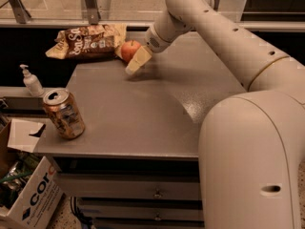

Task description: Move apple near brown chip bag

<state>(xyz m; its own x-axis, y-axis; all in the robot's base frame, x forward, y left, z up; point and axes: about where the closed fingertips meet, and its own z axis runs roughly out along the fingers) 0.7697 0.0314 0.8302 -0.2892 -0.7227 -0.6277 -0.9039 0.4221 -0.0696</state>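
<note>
The red-orange apple [128, 49] sits at the back left part of the grey table [143, 109], right beside the brown chip bag [88, 41], which lies at the table's back left corner with its white lettering up. My gripper [136, 62] comes down from the cream arm at the right and is directly in front of and against the right side of the apple, low over the table top. Part of the apple is hidden behind the gripper.
An orange-brown soda can [63, 113] stands near the table's front left corner. A white pump bottle [31, 80] stands on a ledge to the left. A cardboard box [28, 194] is on the floor at lower left. My arm's bulk fills the right side.
</note>
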